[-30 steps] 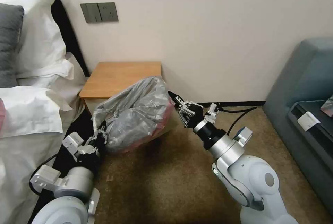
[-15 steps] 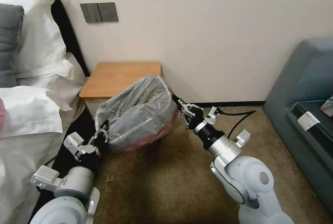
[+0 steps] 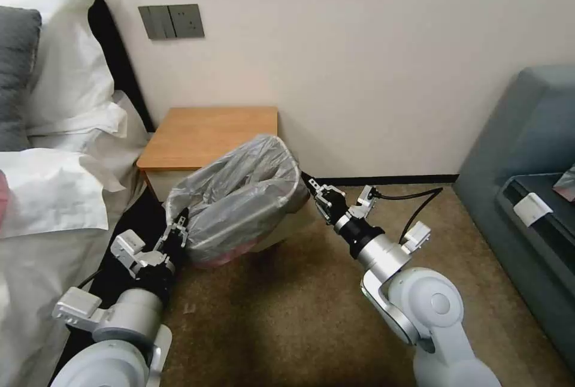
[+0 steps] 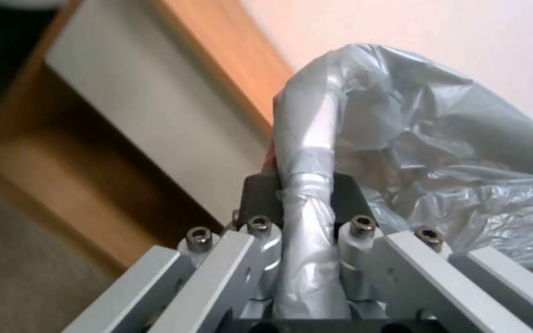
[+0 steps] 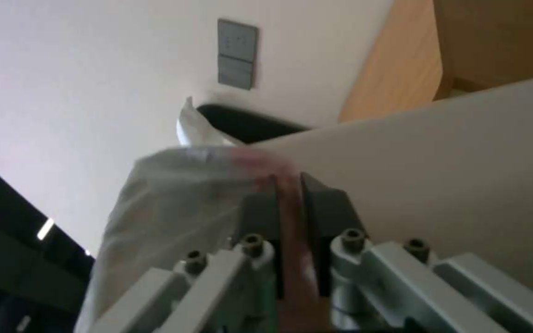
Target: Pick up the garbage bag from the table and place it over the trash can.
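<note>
The translucent grey garbage bag (image 3: pixel 239 201) is spread open over the cream trash can (image 3: pixel 294 221), which is held up tilted above the carpet in front of the table (image 3: pixel 209 132). The bag's pinkish rim hangs low around the bin's sides. My left gripper (image 3: pixel 179 223) holds the bag's near-left edge, and in the left wrist view it (image 4: pixel 303 194) is shut on the can's bag-covered rim. On the far-right edge, my right gripper (image 3: pixel 314 190) pinches the plastic. In the right wrist view it (image 5: pixel 290 203) is shut on the pink rim against the bin's wall (image 5: pixel 464 175).
A bed with white pillows (image 3: pixel 54 153) lies close on the left. A grey sofa (image 3: pixel 527 195) stands on the right. The wall with a switch plate (image 3: pixel 171 21) is behind the table. Open carpet (image 3: pixel 269 315) lies in front of the bin.
The right gripper has come down with the bag. Its mouth has widened and dropped over the bin, whose cream side now shows below the plastic. The right arm has reached lower and farther forward.
</note>
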